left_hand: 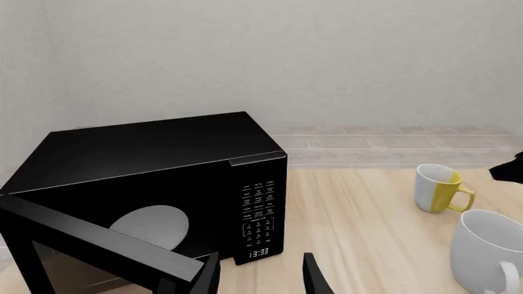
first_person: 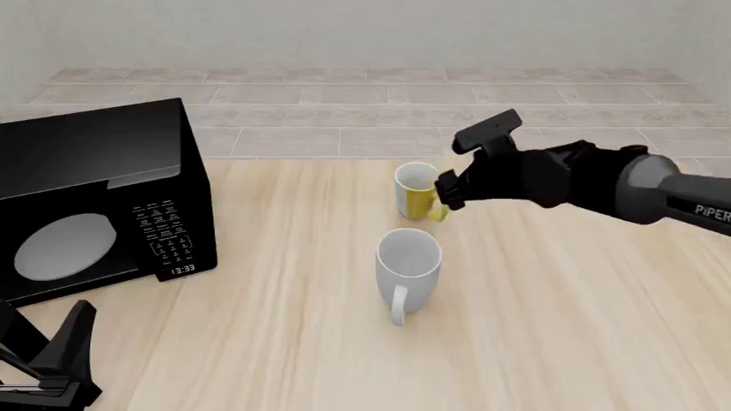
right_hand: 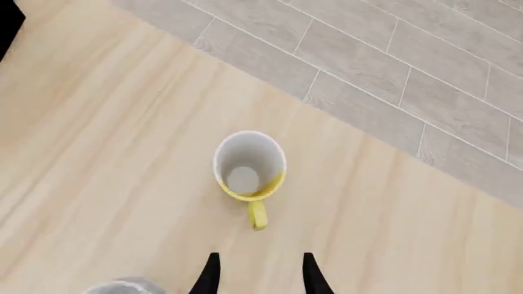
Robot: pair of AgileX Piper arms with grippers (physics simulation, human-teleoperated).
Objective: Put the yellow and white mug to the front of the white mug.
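Note:
The yellow and white mug [first_person: 417,190] stands upright on the wooden table, just behind the white mug [first_person: 408,261], whose handle points toward the near edge. My right gripper [first_person: 446,195] hovers close to the yellow handle side, open and holding nothing. In the right wrist view the yellow and white mug [right_hand: 249,165] sits ahead of my right gripper [right_hand: 259,271], its handle pointing between the spread fingertips [right_hand: 210,272]. My left gripper [left_hand: 261,278] is open and empty near the table's front left [first_person: 46,338]. The left wrist view shows both the yellow and white mug [left_hand: 440,188] and the white mug [left_hand: 489,251].
A black microwave [first_person: 103,197] takes up the table's left side, and its door [left_hand: 90,239] looks swung open close to my left gripper. A grey tiled floor [first_person: 342,103] lies beyond the table's far edge.

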